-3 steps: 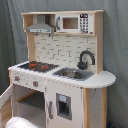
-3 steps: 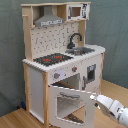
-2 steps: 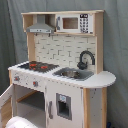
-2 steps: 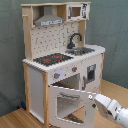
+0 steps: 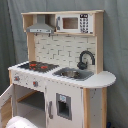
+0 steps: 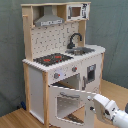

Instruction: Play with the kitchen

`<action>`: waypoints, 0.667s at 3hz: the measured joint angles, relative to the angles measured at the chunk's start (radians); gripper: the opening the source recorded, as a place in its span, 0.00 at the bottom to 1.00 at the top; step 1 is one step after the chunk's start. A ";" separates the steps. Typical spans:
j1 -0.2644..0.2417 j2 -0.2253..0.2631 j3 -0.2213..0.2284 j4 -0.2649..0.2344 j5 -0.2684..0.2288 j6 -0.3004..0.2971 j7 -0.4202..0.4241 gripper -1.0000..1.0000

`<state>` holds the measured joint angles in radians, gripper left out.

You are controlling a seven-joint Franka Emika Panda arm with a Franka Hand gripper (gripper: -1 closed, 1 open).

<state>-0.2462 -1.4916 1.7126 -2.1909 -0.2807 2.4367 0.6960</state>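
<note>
Standing against a grey curtain, the tall white and light-wood toy kitchen (image 6: 62,62) fills the middle of both exterior views. Its windowed white oven door (image 6: 67,102) is swung out and open — one step of play apparently done. Red-ringed black hob (image 6: 52,59), round knobs (image 6: 56,75), black curved faucet (image 6: 75,39) look untouched. At the second exterior view's right, the white gripper (image 6: 92,101) sits at the door's edge — open, not gripping it.
</note>
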 joint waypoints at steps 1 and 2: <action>-0.012 0.000 0.030 -0.010 0.000 -0.007 0.114 1.00; -0.021 0.000 0.047 -0.035 0.000 -0.013 0.216 1.00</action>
<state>-0.2672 -1.4915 1.7594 -2.2255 -0.2804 2.4234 0.9123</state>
